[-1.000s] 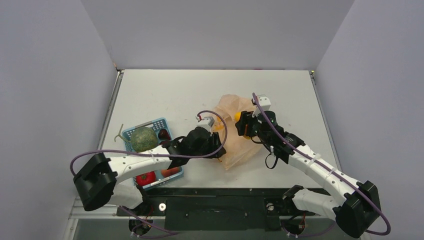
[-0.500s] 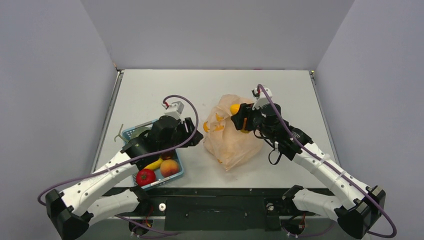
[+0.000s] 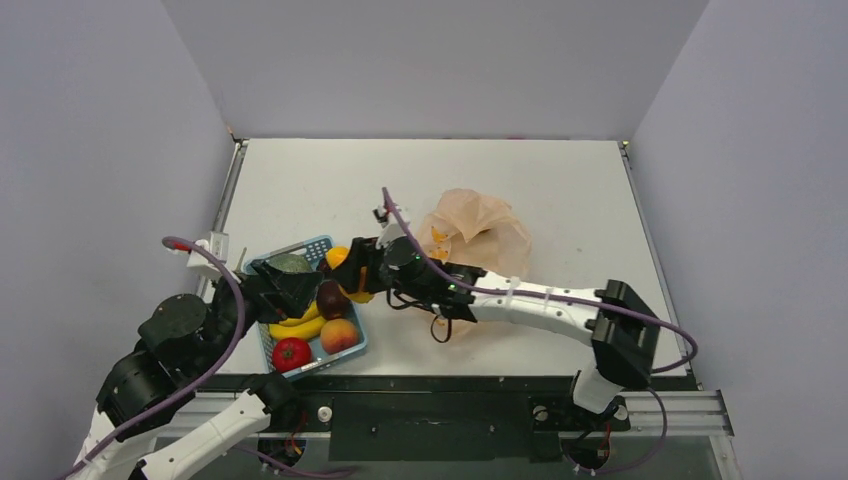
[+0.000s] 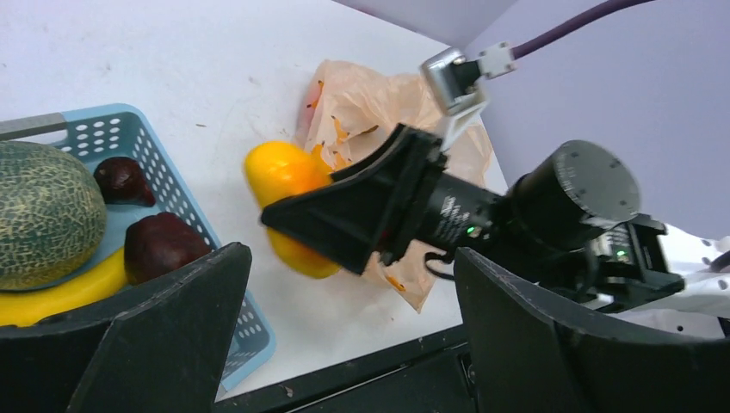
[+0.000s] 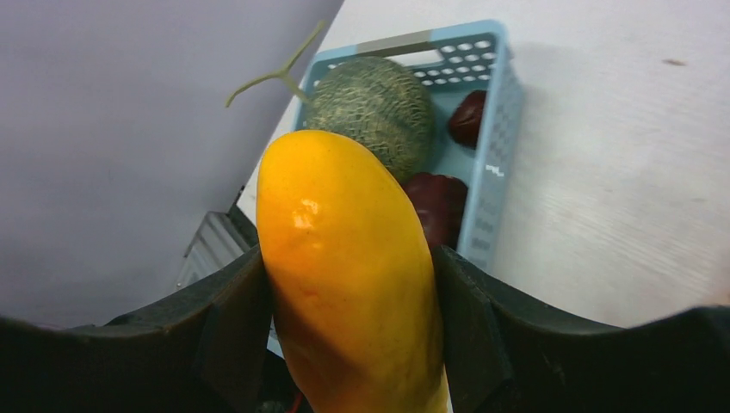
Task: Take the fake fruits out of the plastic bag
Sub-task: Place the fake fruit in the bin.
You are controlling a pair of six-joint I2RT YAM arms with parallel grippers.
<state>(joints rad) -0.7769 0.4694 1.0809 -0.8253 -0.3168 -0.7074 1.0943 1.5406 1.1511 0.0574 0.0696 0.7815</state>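
Clamping the smooth, glossy orange-yellow mango (image 5: 344,258) between its black fingers, the right gripper (image 5: 349,327) holds the fruit off the table (image 3: 300,180), just beside the right rim of the blue perforated plastic basket (image 3: 357,343). The mango is elongated and rounded at its tip, shading from deep orange to yellow. The plastic bag (image 3: 480,232) is thin, crinkled and translucent peach with small orange marks. It lies slumped on the white tabletop, well to the right of the basket. The left gripper (image 4: 349,255) hangs with its broad black jaws spread wide and nothing between them, facing the mango.

Half a second ago the right gripper held the mango over the bag. It has since reached across to the basket, while the left gripper has drawn back from beside the bag to over the basket.

Inside the basket sit a netted green melon (image 4: 43,215), yellow bananas (image 3: 297,325), a red tomato-like fruit (image 3: 291,353), a peach (image 3: 339,335), a dark purple round fruit (image 4: 159,245) and a small brown fruit (image 4: 120,181).
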